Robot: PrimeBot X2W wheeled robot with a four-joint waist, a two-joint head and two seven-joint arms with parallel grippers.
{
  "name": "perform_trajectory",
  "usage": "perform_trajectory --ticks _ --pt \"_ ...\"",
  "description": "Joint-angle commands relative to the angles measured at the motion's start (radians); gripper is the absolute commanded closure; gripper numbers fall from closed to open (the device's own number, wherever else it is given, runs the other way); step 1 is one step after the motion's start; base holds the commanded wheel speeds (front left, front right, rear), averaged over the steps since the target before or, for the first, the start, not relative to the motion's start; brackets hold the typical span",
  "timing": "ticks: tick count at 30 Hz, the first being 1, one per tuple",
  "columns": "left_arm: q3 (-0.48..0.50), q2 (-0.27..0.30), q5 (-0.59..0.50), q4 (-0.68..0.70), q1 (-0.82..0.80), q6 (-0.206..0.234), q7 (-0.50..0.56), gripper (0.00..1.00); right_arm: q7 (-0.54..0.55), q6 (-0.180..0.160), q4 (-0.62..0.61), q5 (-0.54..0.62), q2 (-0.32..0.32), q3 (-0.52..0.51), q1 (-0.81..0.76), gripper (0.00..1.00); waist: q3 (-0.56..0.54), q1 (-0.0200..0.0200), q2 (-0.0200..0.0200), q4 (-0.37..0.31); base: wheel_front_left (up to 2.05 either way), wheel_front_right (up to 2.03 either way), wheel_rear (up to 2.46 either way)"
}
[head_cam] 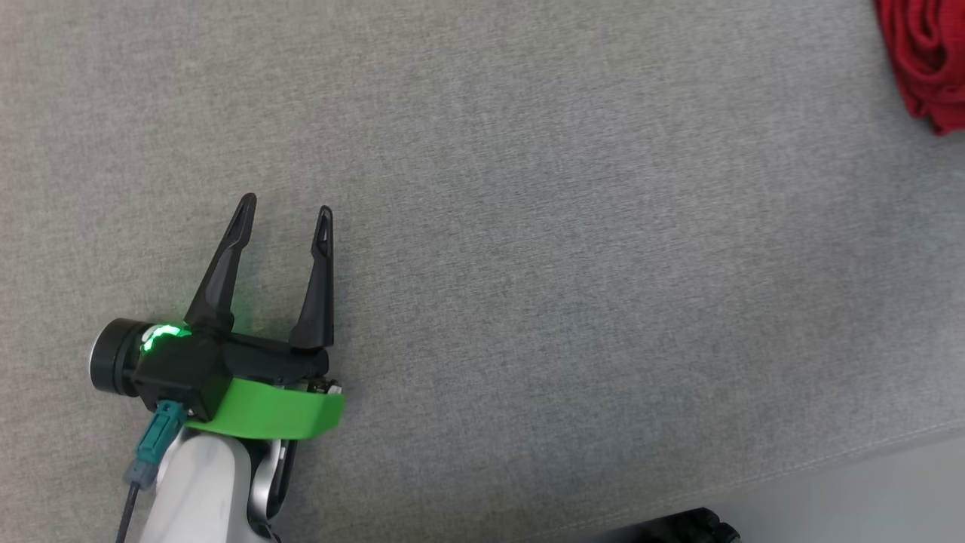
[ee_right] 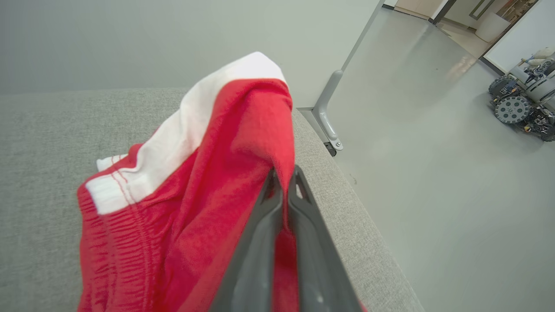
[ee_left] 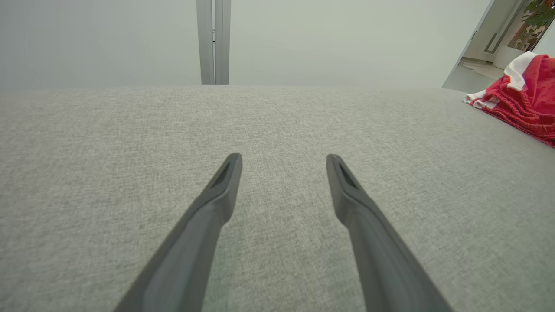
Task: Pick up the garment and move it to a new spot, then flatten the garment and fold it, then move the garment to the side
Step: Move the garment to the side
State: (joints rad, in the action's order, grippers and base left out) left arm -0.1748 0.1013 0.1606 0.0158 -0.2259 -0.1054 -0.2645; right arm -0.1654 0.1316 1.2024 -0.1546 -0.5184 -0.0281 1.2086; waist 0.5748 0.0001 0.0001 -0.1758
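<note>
The garment (ee_right: 182, 203) is red with a white band, bunched and lifted at one fold near the right edge of the grey surface. My right gripper (ee_right: 282, 180) is shut on that raised fold of red cloth. In the head view the garment (head_cam: 927, 60) shows at the top right corner, and in the left wrist view the garment (ee_left: 522, 99) lies far to the right. My left gripper (head_cam: 288, 207) hovers open over bare grey fabric at the lower left, far from the garment, with nothing between its fingers (ee_left: 217, 195).
The grey upholstered surface (head_cam: 528, 226) spreads wide between the two arms. Its front edge (head_cam: 829, 460) runs along the lower right, with pale floor beyond. A metal bracket (ee_right: 327, 125) and another wheeled robot (ee_right: 524, 104) stand on the floor to the right.
</note>
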Motion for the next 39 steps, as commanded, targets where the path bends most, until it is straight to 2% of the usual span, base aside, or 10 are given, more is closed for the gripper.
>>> perform_trajectory --ticks 1,2,3,11,16,22,27,33,39 --pt "-0.001 0.004 -0.016 0.003 -0.014 0.004 0.000 0.00 -0.021 -0.002 0.012 0.023 -0.018 -0.020 0.019 1.00 0.029 -0.0001 -0.0001 0.023 0.00 0.00 0.00" --pt "-0.002 0.005 -0.017 0.004 -0.015 0.004 0.000 0.00 -0.034 -0.002 0.018 0.038 -0.030 -0.034 0.020 0.85 0.033 -0.0001 -0.0001 0.024 0.00 0.00 0.00" --pt "-0.003 0.005 -0.016 0.004 -0.017 0.004 0.000 0.00 -0.049 -0.002 0.024 0.056 -0.034 -0.050 0.019 0.00 0.036 -0.0001 -0.0001 0.026 0.00 0.00 0.00" --pt "-0.007 0.005 -0.014 -0.007 -0.024 0.007 0.001 0.00 -0.099 -0.002 -0.015 0.162 0.036 -0.146 -0.021 0.00 0.032 -0.0001 -0.0001 0.016 0.00 0.00 0.00" --pt "0.001 0.005 -0.002 -0.012 -0.026 0.009 0.000 0.00 -0.100 -0.002 -0.090 0.189 0.111 -0.140 -0.045 0.00 0.003 -0.0001 -0.0001 0.007 0.00 0.00 0.00" --pt "0.033 -0.001 0.011 -0.026 -0.029 0.017 0.001 0.00 -0.101 -0.002 -0.197 0.156 0.191 -0.057 -0.091 0.00 -0.068 -0.0001 -0.0001 0.014 0.00 0.00 0.00" --pt "0.070 -0.010 0.035 -0.057 -0.009 0.027 0.000 0.00 -0.100 -0.002 -0.266 0.078 0.243 0.052 -0.155 0.00 -0.162 -0.0001 -0.0001 0.035 0.00 0.00 0.00" --pt "0.106 -0.031 0.061 -0.090 0.033 0.042 0.000 0.00 -0.100 -0.002 -0.359 -0.018 0.274 0.170 -0.267 0.00 -0.285 -0.0001 -0.0001 0.073 0.00 0.00 0.00" --pt "0.138 -0.042 0.070 -0.122 0.094 0.056 0.000 0.00 -0.100 -0.002 -0.483 -0.082 0.302 0.216 -0.424 0.00 -0.400 -0.0001 -0.0001 0.109 0.00 0.00 0.00"
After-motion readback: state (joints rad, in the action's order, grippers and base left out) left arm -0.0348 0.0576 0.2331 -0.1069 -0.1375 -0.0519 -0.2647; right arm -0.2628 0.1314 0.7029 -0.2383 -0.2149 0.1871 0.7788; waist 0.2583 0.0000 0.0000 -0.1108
